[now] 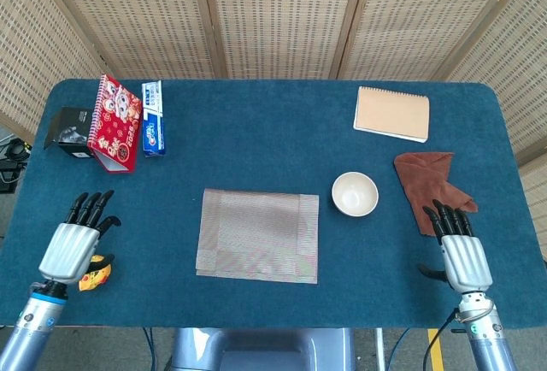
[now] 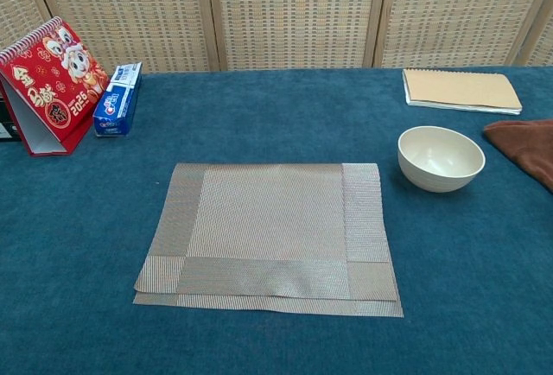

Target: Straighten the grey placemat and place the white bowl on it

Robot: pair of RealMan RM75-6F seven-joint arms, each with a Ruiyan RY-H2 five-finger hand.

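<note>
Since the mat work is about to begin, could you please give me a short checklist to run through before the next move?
1. Placemat lies flat: not ok, it is folded in half, showing a doubled layer.
2. Mat top free of objects: ok.
3. Bowl upright and off the mat, to its right: ok.
4. Left robot hand holds nothing, fingers apart: ok.
5. Right robot hand holds nothing, fingers straight: ok.
6. Brown cloth apart from the bowl: ok.
</note>
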